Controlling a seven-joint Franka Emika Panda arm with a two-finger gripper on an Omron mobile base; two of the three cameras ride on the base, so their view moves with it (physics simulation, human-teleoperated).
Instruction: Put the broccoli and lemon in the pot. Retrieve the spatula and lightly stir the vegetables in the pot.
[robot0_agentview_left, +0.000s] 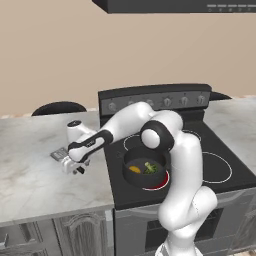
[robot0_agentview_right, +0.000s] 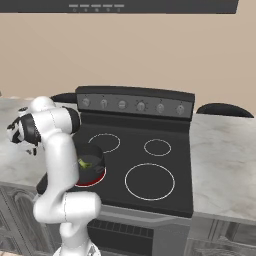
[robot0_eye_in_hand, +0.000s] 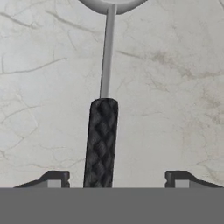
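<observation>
While the broccoli (robot0_agentview_left: 150, 167) and lemon (robot0_agentview_left: 134, 169) already lie in the pot (robot0_agentview_left: 145, 170) on the stove's front left burner, the gripper (robot0_eye_in_hand: 113, 178) hangs low over the counter (robot0_agentview_left: 35, 165) left of the stove, jaws spread wide with the spatula (robot0_eye_in_hand: 101, 140) handle lying between them, nothing gripped yet. Its blade points away toward the counter's back. My worry: the handle sits nearer one finger than the other, so closing could shove it sideways or roll it on the smooth marble, leaving a skewed pinch that slips when lifted toward the pot
</observation>
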